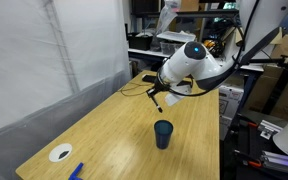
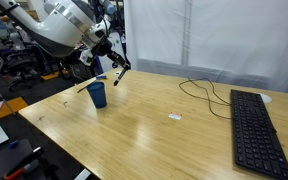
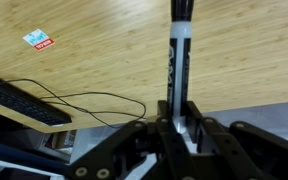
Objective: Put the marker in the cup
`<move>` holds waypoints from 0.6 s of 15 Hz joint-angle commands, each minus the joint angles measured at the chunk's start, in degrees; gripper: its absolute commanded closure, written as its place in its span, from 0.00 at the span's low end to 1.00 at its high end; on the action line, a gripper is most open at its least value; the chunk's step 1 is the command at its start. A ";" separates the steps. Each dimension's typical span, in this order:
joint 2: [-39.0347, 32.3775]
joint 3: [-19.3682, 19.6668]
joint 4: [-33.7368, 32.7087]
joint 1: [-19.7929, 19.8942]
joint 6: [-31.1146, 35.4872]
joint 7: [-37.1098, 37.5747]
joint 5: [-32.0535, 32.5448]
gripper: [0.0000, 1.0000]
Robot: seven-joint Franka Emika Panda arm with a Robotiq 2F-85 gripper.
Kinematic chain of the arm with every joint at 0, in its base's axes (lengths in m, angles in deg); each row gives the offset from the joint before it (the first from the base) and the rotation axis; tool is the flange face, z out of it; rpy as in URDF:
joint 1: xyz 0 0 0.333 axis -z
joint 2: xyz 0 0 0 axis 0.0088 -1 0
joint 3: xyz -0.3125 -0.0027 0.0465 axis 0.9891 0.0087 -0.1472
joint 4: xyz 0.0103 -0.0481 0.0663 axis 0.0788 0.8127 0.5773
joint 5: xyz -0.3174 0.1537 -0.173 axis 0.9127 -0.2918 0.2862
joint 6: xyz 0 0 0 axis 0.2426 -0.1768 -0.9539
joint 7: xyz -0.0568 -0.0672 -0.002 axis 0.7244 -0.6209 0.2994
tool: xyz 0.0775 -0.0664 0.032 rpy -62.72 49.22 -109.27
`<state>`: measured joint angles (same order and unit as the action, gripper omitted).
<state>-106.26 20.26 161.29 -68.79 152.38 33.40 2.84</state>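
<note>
I see a light wood-grain worktop (image 3: 104, 40) with a soft sheen, the marker (image 3: 180, 60) in glossy white plastic, the cup (image 1: 163, 134) smooth matt blue, the gripper (image 3: 180, 122) matt black.

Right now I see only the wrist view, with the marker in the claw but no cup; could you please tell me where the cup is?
Observer: The cup stands upright on the table, lower than the claw.
Operator: Is the claw directly above it?
Observer: Apparently not; in an exterior view the claw hangs off to one side of the cup.
Operator: What else lies on the table outside my view?
Observer: A white disc and a blue object lie well away from the cup, near the table's corner.
</note>
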 commanded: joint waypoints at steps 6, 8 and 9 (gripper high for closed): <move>-4.36 18.65 -2.16 -23.37 -1.48 14.69 7.86 0.95; -5.62 20.59 -0.76 -27.75 -2.49 17.13 7.87 0.95; -6.28 21.84 0.14 -29.81 -2.87 18.25 7.91 0.95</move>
<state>-109.72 37.41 160.07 -93.12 150.75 47.52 8.86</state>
